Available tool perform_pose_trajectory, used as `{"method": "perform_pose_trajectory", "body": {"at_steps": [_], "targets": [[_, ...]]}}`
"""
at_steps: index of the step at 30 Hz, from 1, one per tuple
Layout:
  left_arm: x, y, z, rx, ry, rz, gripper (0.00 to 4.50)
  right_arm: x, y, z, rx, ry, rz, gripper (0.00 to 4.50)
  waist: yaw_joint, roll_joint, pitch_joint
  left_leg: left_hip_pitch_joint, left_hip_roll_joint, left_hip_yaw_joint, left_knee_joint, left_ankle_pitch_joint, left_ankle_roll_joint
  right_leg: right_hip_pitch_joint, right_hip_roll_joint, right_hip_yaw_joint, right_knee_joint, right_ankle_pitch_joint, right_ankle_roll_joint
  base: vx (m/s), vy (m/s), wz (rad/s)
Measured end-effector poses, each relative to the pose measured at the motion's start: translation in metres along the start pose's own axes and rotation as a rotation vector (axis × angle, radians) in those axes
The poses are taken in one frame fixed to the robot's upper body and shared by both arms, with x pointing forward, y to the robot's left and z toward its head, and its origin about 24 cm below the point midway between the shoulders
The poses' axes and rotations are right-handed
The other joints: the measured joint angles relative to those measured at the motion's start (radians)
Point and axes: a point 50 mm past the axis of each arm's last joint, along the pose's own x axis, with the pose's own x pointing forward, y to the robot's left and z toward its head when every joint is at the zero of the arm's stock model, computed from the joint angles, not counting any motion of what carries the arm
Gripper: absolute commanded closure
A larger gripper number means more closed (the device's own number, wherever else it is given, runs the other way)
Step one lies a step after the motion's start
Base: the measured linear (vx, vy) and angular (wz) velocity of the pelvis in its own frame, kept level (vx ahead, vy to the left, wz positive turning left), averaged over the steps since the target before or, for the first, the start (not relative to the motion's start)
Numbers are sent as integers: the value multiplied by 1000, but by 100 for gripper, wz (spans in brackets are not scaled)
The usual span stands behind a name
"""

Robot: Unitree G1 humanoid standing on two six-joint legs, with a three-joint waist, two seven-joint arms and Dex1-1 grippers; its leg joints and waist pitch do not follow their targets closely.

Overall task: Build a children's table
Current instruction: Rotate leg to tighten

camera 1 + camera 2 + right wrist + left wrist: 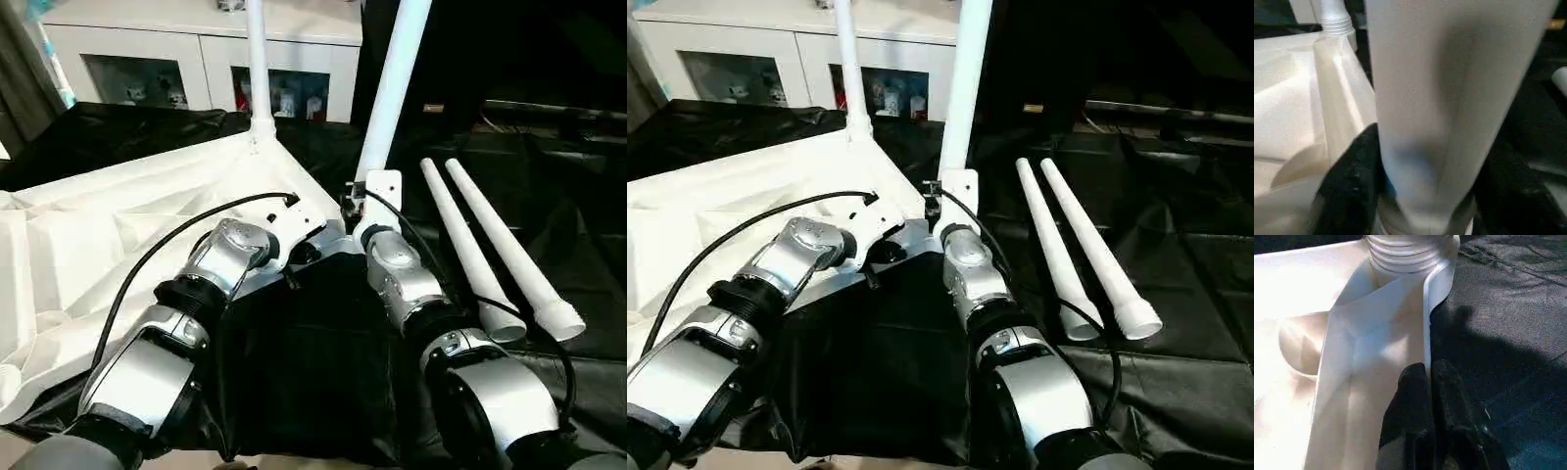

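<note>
On black cloth (323,362): one tabletop (118,225), four legs (490,245), two upright.

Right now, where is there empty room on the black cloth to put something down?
Bare black cloth lies between the two forearms, and more right of the two loose legs. It is crowded around the tabletop corner, where both end effectors and the held leg meet.

Beside the table top (118,225), on its right, bare black cloth (313,362) is left free near the robot. Farther right, passage is blocked by two loose legs (490,255). At its far corner, two upright legs (257,69) stand close together.
</note>
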Motion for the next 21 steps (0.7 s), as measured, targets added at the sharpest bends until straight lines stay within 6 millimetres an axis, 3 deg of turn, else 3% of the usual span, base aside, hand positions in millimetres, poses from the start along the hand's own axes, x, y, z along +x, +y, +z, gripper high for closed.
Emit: {"method": "perform_pose_trajectory", "body": {"at_steps": [6, 10, 11, 14, 17, 21], "targets": [[-5, 3, -5, 26, -33, 2, 450, -2, -1, -5, 36, 3, 65, 118, -2, 0, 1, -2, 0, 0, -5, 0, 0, -3, 0, -1, 0, 0, 0, 0, 0, 0], [-13, 3, -7, 58, -79, -38, 450, -9, -11, -16, 57, -16, 175, 97, -1, 2, 3, -16, 1, 0, -7, 2, -2, -13, 1, -2, 0, 4, -6, 0, 0, 0], [-15, 4, -7, 62, -94, -46, 450, -11, -13, -17, 50, -29, 200, 74, 1, 3, 3, -18, 1, 1, -7, 3, -3, -19, 1, -2, 1, 4, -6, 51, -4, 0], [-22, 6, -9, 81, -114, -79, 450, -14, -18, -14, 28, -46, 274, 53, 0, 3, 4, -26, 2, 1, -7, 7, 4, -25, 1, -3, 2, 3, -7, 34, -1, 0], [-34, 2, -16, 124, -137, -168, 450, -25, -36, -15, -100, -41, 424, 43, 6, 2, 4, -31, 2, 0, -6, 6, 7, -27, 1, -3, 1, 1, -11, 0, 0, 0], [-44, -5, -23, 191, -152, -288, 450, -44, -49, -12, -217, -49, 652, 43, 25, 1, 5, -35, 3, 1, -2, 4, 10, -27, 1, -2, 1, 0, -12, 0, 0, 0]]}}
